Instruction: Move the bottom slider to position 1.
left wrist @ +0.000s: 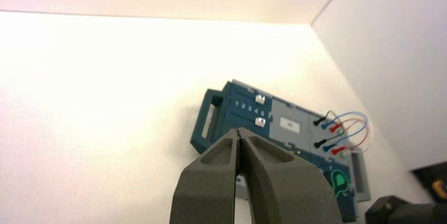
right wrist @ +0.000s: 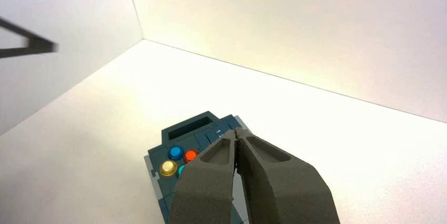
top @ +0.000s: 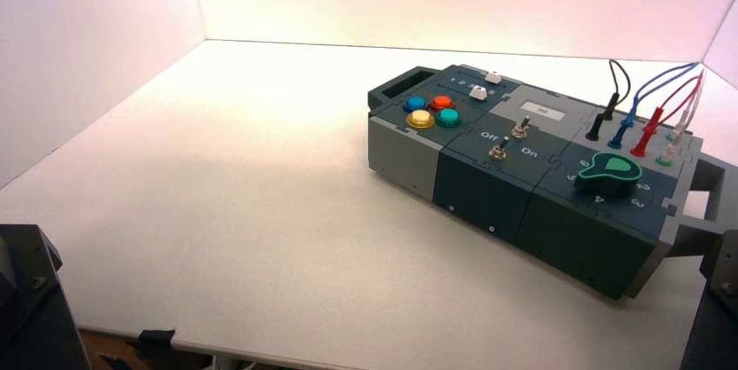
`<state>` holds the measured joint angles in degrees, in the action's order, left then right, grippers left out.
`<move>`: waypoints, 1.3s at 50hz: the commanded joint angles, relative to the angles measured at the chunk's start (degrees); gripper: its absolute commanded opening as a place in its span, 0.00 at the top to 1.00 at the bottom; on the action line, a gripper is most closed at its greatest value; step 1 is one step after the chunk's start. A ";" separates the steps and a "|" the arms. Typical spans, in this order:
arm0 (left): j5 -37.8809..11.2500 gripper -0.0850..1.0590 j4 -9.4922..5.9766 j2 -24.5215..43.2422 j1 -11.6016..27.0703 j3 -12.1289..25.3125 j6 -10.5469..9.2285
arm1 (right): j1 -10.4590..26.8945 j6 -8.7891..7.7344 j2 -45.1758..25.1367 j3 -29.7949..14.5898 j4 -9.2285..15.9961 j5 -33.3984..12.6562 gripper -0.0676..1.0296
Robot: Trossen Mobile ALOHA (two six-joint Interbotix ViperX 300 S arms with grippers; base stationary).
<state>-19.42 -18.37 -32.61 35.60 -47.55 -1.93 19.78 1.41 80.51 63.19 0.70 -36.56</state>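
Plainly shows the whole box (top: 557, 139) in the high view, toward three o'clock on the bench (top: 218, 196), with only the right arm parked: the left end effector (left wrist: 238, 132) toward eight o'clock, the right end effector (right wrist: 237, 133) toward four. In the wrist views, shows each with fingers pressed together, pinching nothing. In the left wrist view, shows the row of digits and the white bottom slider (left wrist: 260, 122) just beside the 5, at the opposite end from position 1 (left wrist: 236, 104). In the right wrist view, hides both sliders behind the fingers, yet shows the blue button (right wrist: 175, 153) and the red button (right wrist: 191, 156). In the high view, stands on the dark panel toward ten o'clock on the box, near the upper slider (top: 493, 77). Stands up from its track, with the track's long axis running from ten o'clock to four.
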 commanded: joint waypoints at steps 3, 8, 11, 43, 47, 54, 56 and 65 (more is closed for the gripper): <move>0.62 0.95 -0.18 10.28 3.60 7.82 1.23 | -0.26 0.00 0.00 -0.79 0.18 0.44 0.96; -0.26 0.95 -0.18 17.31 6.06 12.30 1.76 | -0.18 0.00 0.00 -0.70 0.09 0.53 0.96; -1.14 0.95 -0.18 20.57 7.12 14.68 2.20 | -0.18 0.00 0.09 -0.70 0.09 0.53 0.96; -12.92 0.95 -0.18 44.65 11.60 33.57 8.70 | -0.26 0.00 0.97 -0.62 0.00 0.70 0.96; -14.33 0.95 -0.18 46.85 12.83 35.68 9.40 | -0.35 0.00 0.97 -0.53 0.00 0.70 0.96; -16.44 0.95 -0.18 50.19 15.12 39.02 10.46 | -0.35 0.09 0.97 -0.53 0.00 0.70 0.96; -17.05 0.95 -0.18 50.71 15.64 39.81 10.63 | -0.44 0.09 0.97 -0.53 0.00 0.70 0.96; -19.51 0.95 -0.18 52.38 17.23 42.36 11.43 | -0.44 0.09 0.88 -0.53 0.00 0.62 0.96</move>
<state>-38.14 -18.46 20.65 52.56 -7.65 8.96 19.51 1.41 82.00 63.28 0.62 -36.56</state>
